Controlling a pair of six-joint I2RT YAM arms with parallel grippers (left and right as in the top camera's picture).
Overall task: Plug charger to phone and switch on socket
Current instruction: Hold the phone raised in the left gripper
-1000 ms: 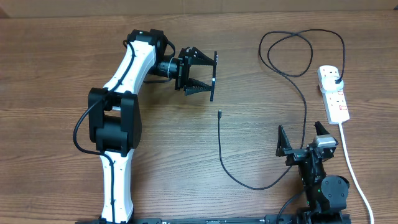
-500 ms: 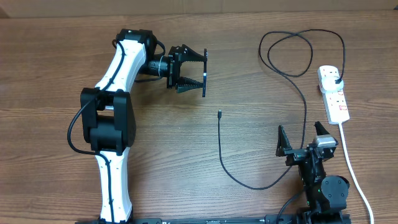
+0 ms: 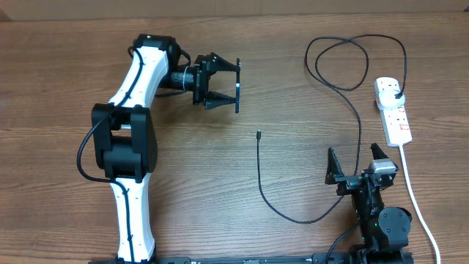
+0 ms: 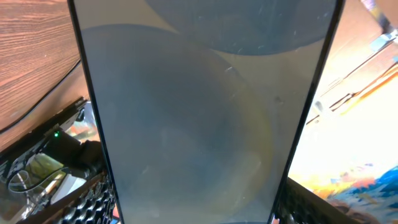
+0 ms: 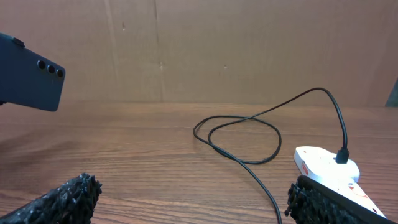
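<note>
My left gripper [image 3: 231, 85] is shut on the phone [image 3: 237, 73] and holds it edge-on above the table at the upper middle. In the left wrist view the phone's dark screen [image 4: 199, 112] fills the frame between the finger pads. The right wrist view shows the phone's dark back [image 5: 31, 81] in the air at the far left. The charger cable [image 3: 260, 176] lies on the table, with its connector tip [image 3: 259, 133] below and to the right of the phone. Its black plug [image 3: 396, 92] sits in the white socket strip [image 3: 396, 121]. My right gripper [image 3: 359, 165] is open and empty.
The cable makes a loop [image 3: 341, 62] at the back right, also seen in the right wrist view [image 5: 242, 134]. The strip [image 5: 323, 165] lies just right of my right gripper [image 5: 193, 199], and its thick white cord [image 3: 418, 205] runs to the front edge.
My left gripper has moved left and slightly away with the phone still in it. The right arm, cable and strip have not moved.
</note>
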